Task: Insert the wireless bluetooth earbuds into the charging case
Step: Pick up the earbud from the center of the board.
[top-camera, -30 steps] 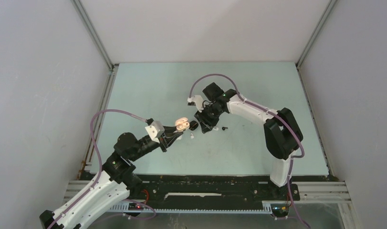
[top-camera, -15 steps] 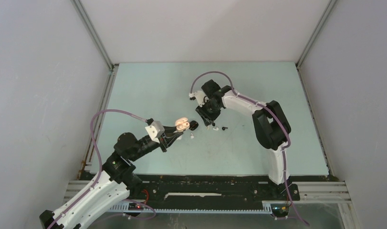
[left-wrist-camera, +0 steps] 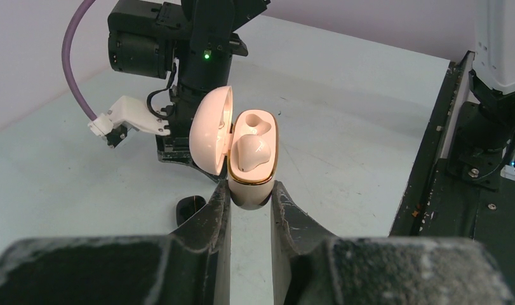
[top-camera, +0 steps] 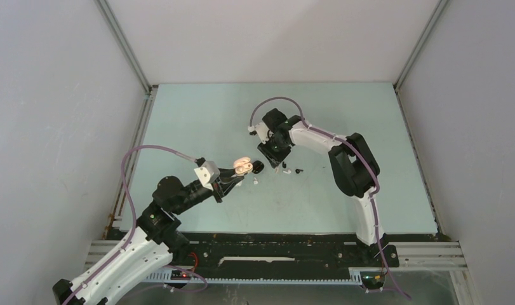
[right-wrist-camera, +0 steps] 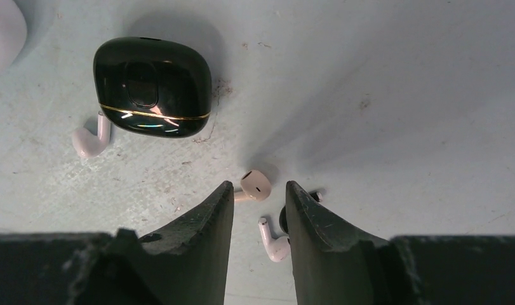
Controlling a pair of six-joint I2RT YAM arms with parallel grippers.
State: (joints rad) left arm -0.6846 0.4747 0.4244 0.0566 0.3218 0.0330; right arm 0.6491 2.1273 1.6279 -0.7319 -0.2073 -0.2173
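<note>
Desk [top-camera: 197, 114]: small clutter mid-surface. Left hand [left-wrist-camera: 249, 197] clamped on beige charging case [left-wrist-camera: 211, 133], held up off desk, lid flipped open, seated bud [left-wrist-camera: 251, 152] in one socket, other looks empty. Right hand [right-wrist-camera: 259, 192]: narrow gap, holding nothing, lined up over loose beige earbud [right-wrist-camera: 256, 185] near black case [right-wrist-camera: 152, 87]. Step, I reckon: pickup. Next calls for straight drop and clean pinch, dodging white earbud [right-wrist-camera: 274, 241] just beside.

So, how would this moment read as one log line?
left tool: shut on open case with seated bud | right tool: open, straddling loose bud
</note>
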